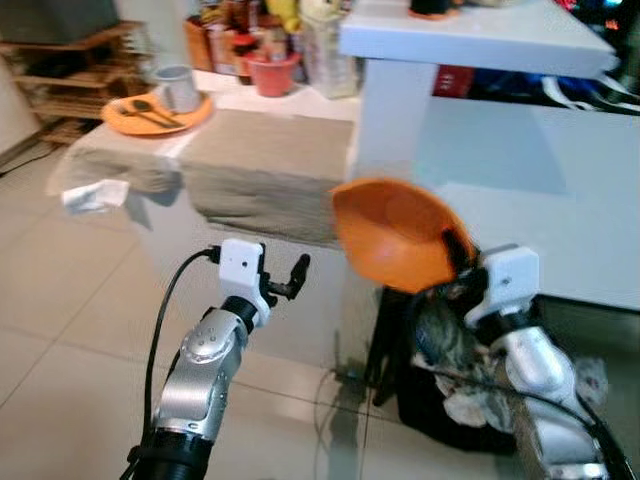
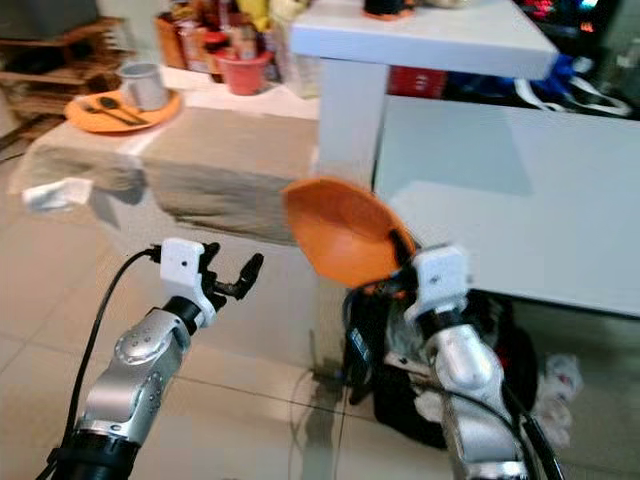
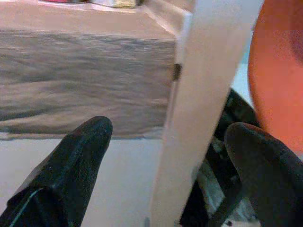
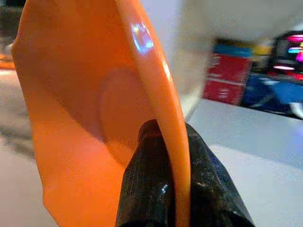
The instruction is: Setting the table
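Nearest the camera, the right claw (image 1: 462, 262) pinches the rim of an orange plastic bowl (image 1: 395, 232), 1 finger on each face, holding it on edge, likely for carrying. At 10 o'clock the left claw (image 1: 296, 273) hangs spread and empty. Glossy and bare, the bowl hovers before the cloth-covered low worktop (image 1: 268, 160).

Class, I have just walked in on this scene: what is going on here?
The robot's right gripper is clamped on the rim of an orange bowl, holding it tilted in the air beside the white table's leg. The left gripper is open and holds nothing. On the cloth-covered table beyond sits an orange plate with a mug and cutlery.
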Tool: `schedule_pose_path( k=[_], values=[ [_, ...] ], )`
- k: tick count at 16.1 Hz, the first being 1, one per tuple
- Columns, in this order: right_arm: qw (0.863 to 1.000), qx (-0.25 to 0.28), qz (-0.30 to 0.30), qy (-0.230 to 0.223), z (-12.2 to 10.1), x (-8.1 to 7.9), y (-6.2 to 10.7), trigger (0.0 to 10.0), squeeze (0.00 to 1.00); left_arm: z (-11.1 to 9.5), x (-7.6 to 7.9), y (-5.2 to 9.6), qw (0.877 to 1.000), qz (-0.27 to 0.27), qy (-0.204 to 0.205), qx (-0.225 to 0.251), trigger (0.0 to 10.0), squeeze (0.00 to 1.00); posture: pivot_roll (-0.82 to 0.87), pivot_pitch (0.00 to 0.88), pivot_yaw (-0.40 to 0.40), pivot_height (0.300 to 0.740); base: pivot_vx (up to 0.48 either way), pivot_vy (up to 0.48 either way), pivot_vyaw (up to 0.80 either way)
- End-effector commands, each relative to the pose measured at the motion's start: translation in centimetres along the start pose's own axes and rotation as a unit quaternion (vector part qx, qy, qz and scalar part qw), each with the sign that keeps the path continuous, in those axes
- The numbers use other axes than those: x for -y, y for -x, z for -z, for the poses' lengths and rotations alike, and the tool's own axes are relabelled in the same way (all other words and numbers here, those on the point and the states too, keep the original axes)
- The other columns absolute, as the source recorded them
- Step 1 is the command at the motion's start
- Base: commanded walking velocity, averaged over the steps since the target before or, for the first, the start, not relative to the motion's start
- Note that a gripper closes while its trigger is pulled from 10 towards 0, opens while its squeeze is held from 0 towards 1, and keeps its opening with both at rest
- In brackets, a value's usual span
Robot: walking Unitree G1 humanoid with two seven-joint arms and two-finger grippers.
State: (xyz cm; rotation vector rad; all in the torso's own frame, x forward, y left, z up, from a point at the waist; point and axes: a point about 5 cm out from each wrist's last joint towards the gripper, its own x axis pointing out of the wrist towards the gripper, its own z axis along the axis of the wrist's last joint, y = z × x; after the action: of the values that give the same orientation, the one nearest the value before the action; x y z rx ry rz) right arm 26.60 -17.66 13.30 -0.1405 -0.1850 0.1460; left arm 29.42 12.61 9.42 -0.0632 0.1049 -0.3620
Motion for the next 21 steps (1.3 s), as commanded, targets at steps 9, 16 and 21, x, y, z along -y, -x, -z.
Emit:
schedule_pose_path(
  k=[9,16,21],
  values=[
    [0.994,-0.04,0.093,0.035,1.5,3.5,1.2,0.0,0.0,-0.9,-0.3,-0.5,1.0,0.018,-0.015,0.01,10.0,0.0,-0.03,0.0,0.04,0.74,0.0,0.0,-0.49],
    [0.995,-0.044,0.075,0.053,1.8,2.8,1.0,0.0,0.0,-0.8,-0.3,-0.5,1.0,0.012,-0.014,0.011,10.0,0.0,-0.03,0.0,0.034,0.74,0.0,0.0,0.23],
    [0.995,-0.028,0.074,0.056,1.5,2.9,1.0,0.0,0.0,-1.4,-0.2,-0.4,0.999,0.007,-0.018,0.03,10.0,0.0,-0.03,0.0,0.032,0.74,0.0,0.0,0.0]
  ],
)
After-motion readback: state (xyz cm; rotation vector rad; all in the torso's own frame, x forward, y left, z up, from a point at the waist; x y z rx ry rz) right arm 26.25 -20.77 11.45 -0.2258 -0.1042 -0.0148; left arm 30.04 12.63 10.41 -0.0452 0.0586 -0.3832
